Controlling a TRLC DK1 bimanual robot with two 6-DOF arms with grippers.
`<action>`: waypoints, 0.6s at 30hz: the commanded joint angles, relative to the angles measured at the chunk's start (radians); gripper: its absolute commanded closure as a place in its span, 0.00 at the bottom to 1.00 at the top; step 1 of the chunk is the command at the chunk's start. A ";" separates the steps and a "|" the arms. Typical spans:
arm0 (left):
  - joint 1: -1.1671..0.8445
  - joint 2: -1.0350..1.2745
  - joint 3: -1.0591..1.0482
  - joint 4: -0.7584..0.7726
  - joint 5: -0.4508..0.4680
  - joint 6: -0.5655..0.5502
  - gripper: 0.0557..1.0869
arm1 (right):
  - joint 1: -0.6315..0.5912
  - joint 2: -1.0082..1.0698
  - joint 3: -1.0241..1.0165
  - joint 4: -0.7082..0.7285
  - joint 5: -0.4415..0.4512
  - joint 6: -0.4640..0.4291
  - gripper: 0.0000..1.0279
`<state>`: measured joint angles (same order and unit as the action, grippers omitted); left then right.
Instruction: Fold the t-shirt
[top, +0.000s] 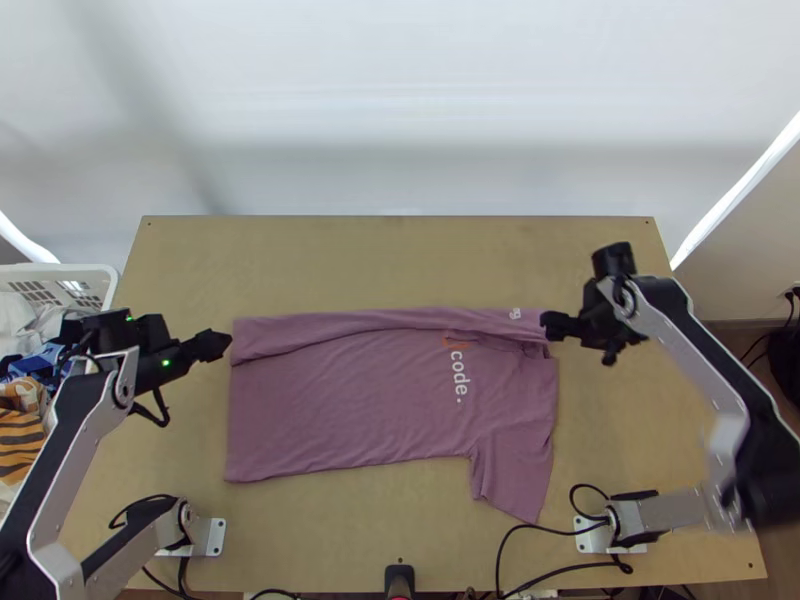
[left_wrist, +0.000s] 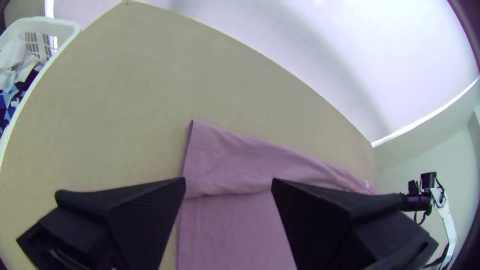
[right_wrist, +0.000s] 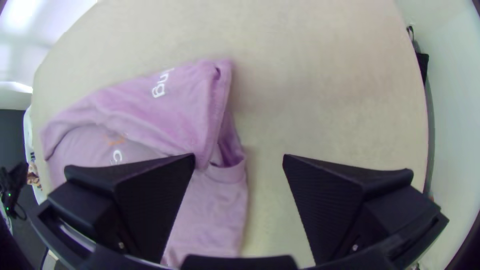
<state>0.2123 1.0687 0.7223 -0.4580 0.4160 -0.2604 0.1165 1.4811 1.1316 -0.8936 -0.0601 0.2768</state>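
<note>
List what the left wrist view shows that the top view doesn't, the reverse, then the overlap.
Left wrist: clear gap between the left claw's fingers.
Top: both arms' bases, shirt's white chest print, its near sleeve.
Both: t-shirt with far side folded over in a strip, laundry basket, right claw.

You have bright light, with soft grey shadows across the smooth white backdrop; your wrist views bow the light wooden rectangular surface and darken at their corners.
</note>
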 joint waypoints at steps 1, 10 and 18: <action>0.048 -0.013 -0.023 -0.034 0.015 0.036 0.07 | 0.023 -0.191 -0.084 -0.048 -0.001 0.024 0.12; 0.067 -0.049 0.020 -0.176 0.015 0.108 0.07 | 0.083 -0.392 -0.268 -0.415 -0.190 0.197 0.05; 0.053 -0.069 0.048 -0.208 0.015 0.095 0.08 | 0.132 -0.398 -0.428 -0.292 -0.231 0.177 0.23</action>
<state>0.2722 1.0183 0.7395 -0.6445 0.4198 -0.1707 0.2245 1.0863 0.7414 -1.2293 -0.2810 0.4416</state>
